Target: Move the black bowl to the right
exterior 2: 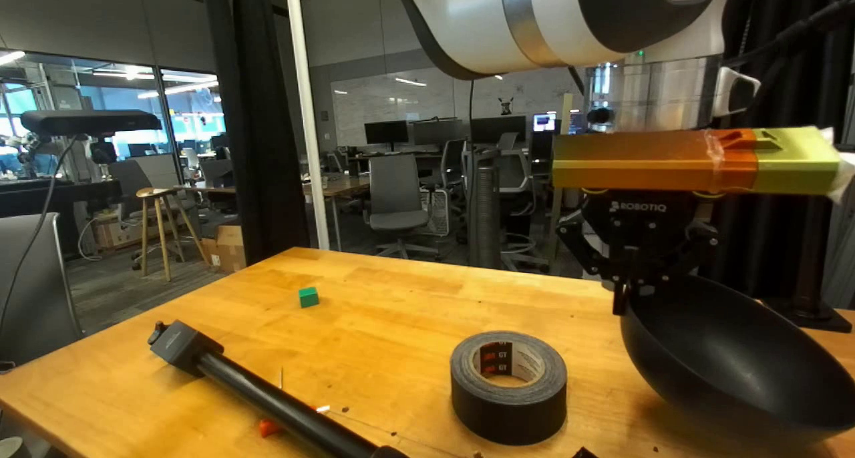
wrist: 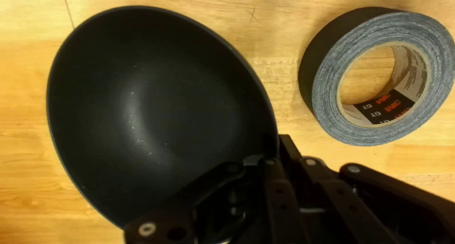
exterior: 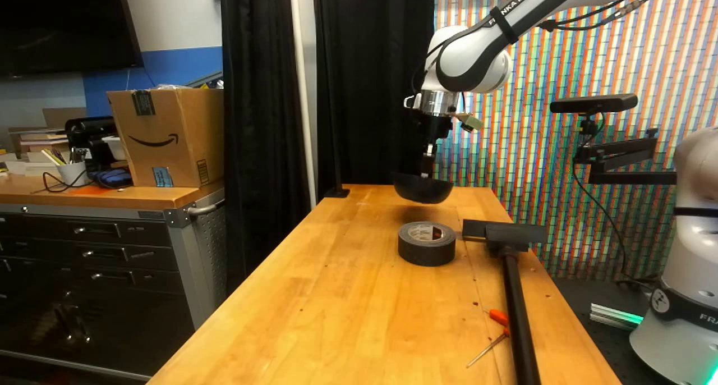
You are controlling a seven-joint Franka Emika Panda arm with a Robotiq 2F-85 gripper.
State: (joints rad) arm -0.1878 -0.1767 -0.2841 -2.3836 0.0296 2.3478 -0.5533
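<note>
One black bowl (exterior 2: 728, 354) hangs tilted beneath the hand (exterior 2: 629, 296) (closed on its rim).

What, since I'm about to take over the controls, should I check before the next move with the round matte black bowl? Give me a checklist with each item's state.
1. Rim gripped: ok; the black Robotiq gripper is shut on the edge of the round matte black bowl.
2. Lifted: ok; it appears to hang above the yellowish wooden tabletop.
3. Bowl level: not ok; its rim slopes in both exterior views.
4. Apart from the dark grey ring-shaped tape roll: ok; the wrist view shows wood between.
5. Grip firmness: cannot tell; holding force does not show.
6. Set-down spot: cannot tell; the intended place is not shown.
</note>
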